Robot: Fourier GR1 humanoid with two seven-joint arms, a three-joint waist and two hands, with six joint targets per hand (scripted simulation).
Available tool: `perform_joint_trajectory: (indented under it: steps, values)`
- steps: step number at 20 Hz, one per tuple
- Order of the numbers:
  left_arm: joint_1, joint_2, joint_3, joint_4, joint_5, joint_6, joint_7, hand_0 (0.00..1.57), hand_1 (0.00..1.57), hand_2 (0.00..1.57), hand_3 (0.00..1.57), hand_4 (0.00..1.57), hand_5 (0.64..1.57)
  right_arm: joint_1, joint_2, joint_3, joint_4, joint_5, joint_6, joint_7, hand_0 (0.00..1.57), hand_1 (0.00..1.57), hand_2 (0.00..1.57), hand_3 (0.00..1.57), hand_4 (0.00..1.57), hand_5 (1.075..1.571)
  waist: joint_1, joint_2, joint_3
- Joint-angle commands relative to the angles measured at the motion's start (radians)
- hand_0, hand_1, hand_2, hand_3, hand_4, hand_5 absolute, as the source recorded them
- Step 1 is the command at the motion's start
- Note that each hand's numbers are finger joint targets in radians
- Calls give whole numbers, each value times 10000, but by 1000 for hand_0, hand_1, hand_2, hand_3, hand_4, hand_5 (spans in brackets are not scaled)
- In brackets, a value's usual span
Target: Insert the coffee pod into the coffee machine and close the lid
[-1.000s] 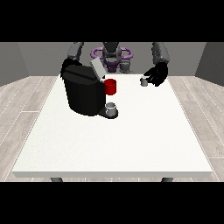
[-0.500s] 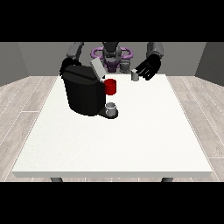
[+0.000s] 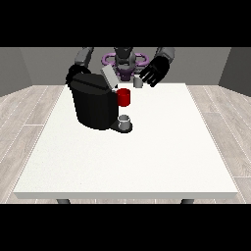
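Note:
A black coffee machine (image 3: 94, 105) stands on the white table (image 3: 147, 157), left of centre, with its grey lid (image 3: 109, 77) tilted up and open. A red part (image 3: 124, 97) juts from its front above a small grey cup (image 3: 125, 121) on the drip base. The hand at the view's right (image 3: 156, 71) hangs above the table's far edge with a small grey coffee pod (image 3: 138, 82) pinched at its fingertips, just right of the open lid. The hand at the view's left (image 3: 73, 74) is mostly hidden behind the machine's far corner.
The robot's torso with a purple ring (image 3: 123, 60) stands right behind the table's far edge. Wooden floor surrounds the table. The white tabletop stretches towards the camera in front of the machine.
The hand at the view's right has risen from the table with the grey pod and carried it left, towards the open lid. The machine and the other hand have not moved.

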Motion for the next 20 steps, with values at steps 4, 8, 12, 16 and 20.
perform_joint_trajectory:
  steps: [4, 8, 12, 16, 20]
  values:
    - [-682, 257, 224, 231, -19, -172, 180, 1284, 1284, 1340, 1276, 519, 1571, -76, -350, 18, -490, -266, 319, 158, 0, 0, 0, 0, 509, 1571, -619, 377, 2]
    - [-1057, -256, -60, 90, -336, 165, 581, 1281, 1281, 1306, 1226, 501, 1571, -545, 60, 169, -309, 384, -696, 374, 0, 0, 0, 0, 541, 1571, -384, 467, 2]
    - [-1112, 217, 161, 292, -245, -174, 216, 1306, 1306, 1328, 1245, 487, 1571, -425, -87, -13, -570, 168, -536, 436, 0, 0, 0, 0, 459, 1571, -476, 616, 1]
    - [-1237, -376, -3, 231, -380, 14, 809, 1283, 1283, 1314, 1222, 504, 1571, -593, -554, -489, -230, -126, -163, 352, 0, 0, 0, 0, 519, 1571, -456, 650, 5]
    - [-1044, -347, -14, 419, -450, -49, 584, 1268, 1268, 1300, 1217, 512, 1571, -276, -162, -152, -740, -109, -343, 727, 0, 0, 0, 0, 514, 1571, -610, 403, 0]
